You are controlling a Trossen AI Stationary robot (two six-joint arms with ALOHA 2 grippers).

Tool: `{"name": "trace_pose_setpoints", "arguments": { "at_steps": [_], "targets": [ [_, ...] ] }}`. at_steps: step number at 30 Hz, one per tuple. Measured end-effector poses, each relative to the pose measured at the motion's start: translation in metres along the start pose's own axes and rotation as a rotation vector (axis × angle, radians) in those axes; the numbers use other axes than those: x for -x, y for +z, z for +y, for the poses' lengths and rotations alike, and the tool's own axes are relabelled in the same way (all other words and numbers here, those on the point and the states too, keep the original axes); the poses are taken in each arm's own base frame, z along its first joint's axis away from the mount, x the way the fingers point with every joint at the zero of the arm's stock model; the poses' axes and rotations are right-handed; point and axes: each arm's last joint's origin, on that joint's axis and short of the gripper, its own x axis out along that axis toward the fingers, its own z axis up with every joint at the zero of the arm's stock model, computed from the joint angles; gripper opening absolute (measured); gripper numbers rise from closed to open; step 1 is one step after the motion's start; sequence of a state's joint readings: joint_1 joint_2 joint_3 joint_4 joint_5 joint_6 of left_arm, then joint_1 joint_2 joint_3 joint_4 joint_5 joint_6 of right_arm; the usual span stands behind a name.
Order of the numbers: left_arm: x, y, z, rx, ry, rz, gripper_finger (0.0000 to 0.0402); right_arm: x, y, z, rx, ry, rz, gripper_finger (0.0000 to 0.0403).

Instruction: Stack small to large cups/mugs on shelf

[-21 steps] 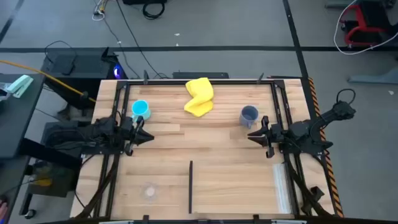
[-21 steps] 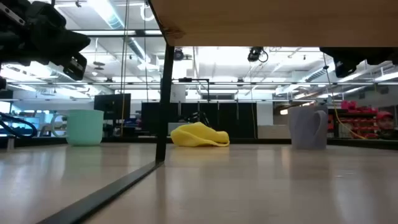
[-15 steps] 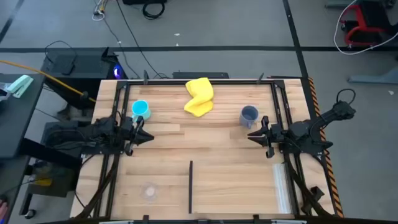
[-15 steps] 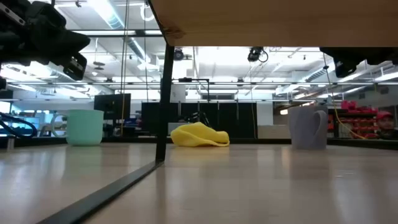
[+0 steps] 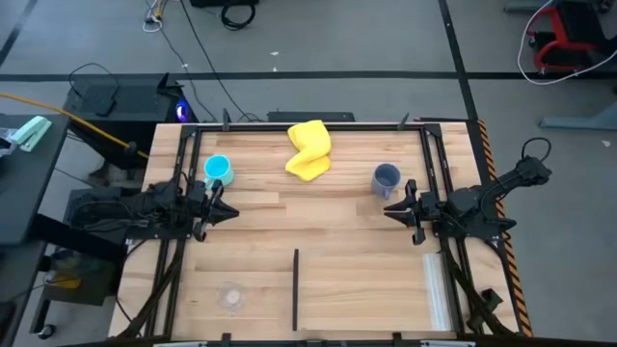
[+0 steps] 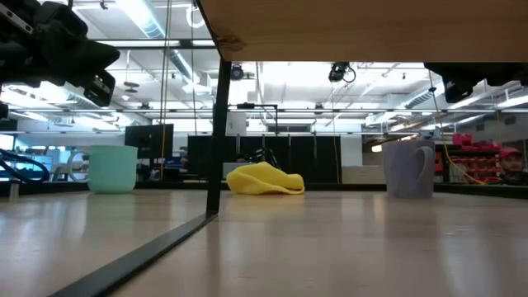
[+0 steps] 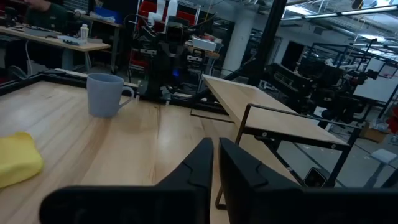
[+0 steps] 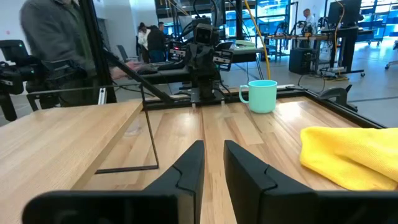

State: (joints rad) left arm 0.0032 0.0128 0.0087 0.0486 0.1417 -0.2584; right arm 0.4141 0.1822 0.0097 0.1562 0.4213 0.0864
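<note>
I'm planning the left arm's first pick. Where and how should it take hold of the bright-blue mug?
Probably by the rim wall. The bright-blue mug stands upright, mouth open upward, just behind the left gripper. Its handle sticks out sideways, so come down from above on a part of the rim away from it, one finger inside, one outside.
</note>
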Motion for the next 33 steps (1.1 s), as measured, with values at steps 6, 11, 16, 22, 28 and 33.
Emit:
{"name": "trace_pose_setpoints", "arguments": {
  "at_steps": [6,11,16,22,28,33],
  "targets": [
    [0.0,0.0,0.0,0.0,0.0,0.0,0.0025,0.0,0.0,0.0,0.0,0.0,0.0,0.0069],
    [0.0,0.0001,0.0,0.0,0.0,0.0,0.0032,0.0,0.0,0.0,0.0,0.0,0.0,0.0069],
    [0.0,0.0,0.0,0.0,0.0,0.0,0.0036,0.0,0.0,0.0,0.0,0.0,0.0,0.0069],
    [0.0,0.0001,0.0,0.0,0.0,0.0,0.0027,0.0,0.0,0.0,0.0,0.0,0.0,0.0069],
    [0.0,0.0,0.0,0.0,0.0,0.0,0.0028,0.0,0.0,0.0,0.0,0.0,0.0,0.0069],
    [0.0,0.0,0.0,0.0,0.0,0.0,0.0036,0.0,0.0,0.0,0.0,0.0,0.0,0.0069]
  ]
}}
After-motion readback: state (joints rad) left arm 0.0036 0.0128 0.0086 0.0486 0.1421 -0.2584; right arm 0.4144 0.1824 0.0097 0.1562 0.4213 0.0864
